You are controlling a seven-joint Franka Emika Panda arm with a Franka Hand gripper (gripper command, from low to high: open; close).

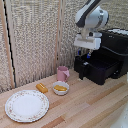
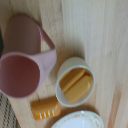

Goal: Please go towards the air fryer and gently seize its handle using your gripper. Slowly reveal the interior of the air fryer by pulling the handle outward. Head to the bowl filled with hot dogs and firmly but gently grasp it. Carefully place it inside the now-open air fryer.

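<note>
Hovering above the wooden table (image 1: 95,105), my gripper (image 1: 88,53) is hanging near the air fryer (image 1: 107,60), whose drawer (image 1: 96,70) is standing pulled out; my fingers are open. The bowl (image 1: 61,88) of hot dogs (image 1: 61,88) is sitting between the pink cup (image 1: 62,73) and the plate (image 1: 27,105), just right of a loose sausage (image 1: 42,88) in the exterior view.

Glossy black air fryer (image 1: 107,60); white bowl (image 2: 64,79) holding orange-yellow hot dogs (image 2: 76,86); pink cup (image 2: 22,62); lone orange sausage piece (image 2: 45,108); white floral-rimmed plate (image 1: 12,107); pale wood-grain table (image 1: 85,102).
</note>
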